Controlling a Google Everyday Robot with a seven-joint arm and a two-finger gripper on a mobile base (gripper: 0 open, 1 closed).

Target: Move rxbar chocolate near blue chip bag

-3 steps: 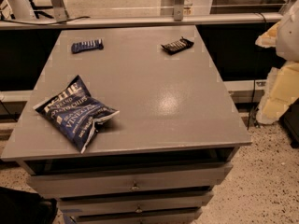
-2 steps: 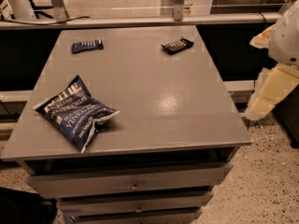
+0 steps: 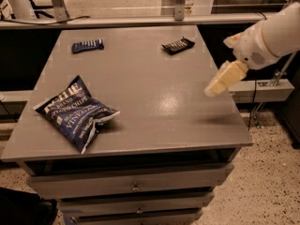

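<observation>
Over the right edge of the grey table (image 3: 154, 74), the gripper (image 3: 212, 88) now hangs above the surface. A moment ago it was out beyond that edge and higher, beside the table rather than over it. It is open. Nothing on the tabletop has shifted since then.

The rxbar chocolate (image 3: 178, 45) lies flat near the far edge, right of centre, well apart from the gripper and further back and to its left. A small blue bar wrapper (image 3: 87, 45) sits near the same far edge towards the left corner, well apart from the rxbar chocolate. The blue chip bag (image 3: 75, 112) lies crumpled near the front left, close to the left and front edges. A broad bare stretch of tabletop runs between the bag and the rxbar chocolate, and between the bag and the gripper. Drawers (image 3: 136, 186) stack beneath the front edge.
</observation>
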